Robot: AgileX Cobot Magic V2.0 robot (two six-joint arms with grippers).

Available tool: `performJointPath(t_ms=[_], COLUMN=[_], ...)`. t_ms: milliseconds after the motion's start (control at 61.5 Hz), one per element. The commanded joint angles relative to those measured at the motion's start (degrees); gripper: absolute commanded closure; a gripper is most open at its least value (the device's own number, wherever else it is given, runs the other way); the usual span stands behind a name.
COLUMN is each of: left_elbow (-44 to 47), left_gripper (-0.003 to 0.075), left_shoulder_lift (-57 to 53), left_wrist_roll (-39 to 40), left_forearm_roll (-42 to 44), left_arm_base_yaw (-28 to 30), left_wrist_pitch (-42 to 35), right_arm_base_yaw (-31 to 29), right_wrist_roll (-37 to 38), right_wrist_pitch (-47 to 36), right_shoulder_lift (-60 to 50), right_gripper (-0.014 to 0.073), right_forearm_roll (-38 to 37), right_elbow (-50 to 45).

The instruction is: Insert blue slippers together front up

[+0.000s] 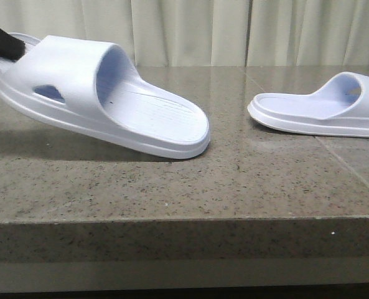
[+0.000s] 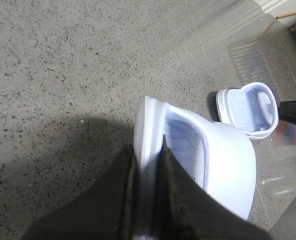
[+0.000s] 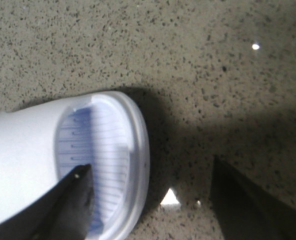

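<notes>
clearly light, springy foam is being handled: the left slipper [image 1: 103, 93] is pinched at its sole rim by the left gripper [image 2: 148, 175], tilted, one end on the countertop [image 1: 172, 187]. the right slipper [image 1: 321, 106] lies flat, well apart; the right gripper [image 3: 152, 200] is spread over its end.

Blue slippers [image 1: 103, 93] apart, left one tilted

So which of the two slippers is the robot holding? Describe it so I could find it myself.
Start at the speckled stone table. Of the two pale blue slippers, take the left slipper, near the front edge on the robot's left. Unlike the right slipper, which lies flat, this one is tilted, one end raised and pinched by the dark left gripper, the other end touching the table.
</notes>
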State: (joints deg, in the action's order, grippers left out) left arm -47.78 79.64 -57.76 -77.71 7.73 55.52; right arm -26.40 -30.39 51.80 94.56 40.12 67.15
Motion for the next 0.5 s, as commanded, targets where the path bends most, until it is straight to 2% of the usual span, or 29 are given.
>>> performJointPath(t_ms=[0,81,423,488], left_elbow=[-1.26,-1.26,-1.26,-1.26], left_gripper=[0.0741,0.0741,0.0741,0.0741], left_shoulder_lift=[-1.79,-1.79,-1.79,-1.79], left_wrist_roll=[-0.19,-0.19,-0.19,-0.19], left_forearm_roll=[-4.02,-4.02,-4.02,-4.02], left_arm_base_yaw=[-0.45,-0.45,-0.45,-0.45], left_wrist_pitch=[1.55,1.55,1.55,1.55], right_arm_base_yaw=[-0.38,-0.38,-0.38,-0.33], right_wrist_roll=[-3.11,-4.72,-8.92,-9.34], right_wrist_pitch=[0.98,1.53,4.8,5.45], right_shoulder_lift=[-0.57,0.59,4.55,5.14], right_gripper=[0.0172,0.0202,0.0202,0.0228], right_forearm_roll=[4.89,6.69,10.76,11.1], right_elbow=[2.25,2.52,2.52,2.52])
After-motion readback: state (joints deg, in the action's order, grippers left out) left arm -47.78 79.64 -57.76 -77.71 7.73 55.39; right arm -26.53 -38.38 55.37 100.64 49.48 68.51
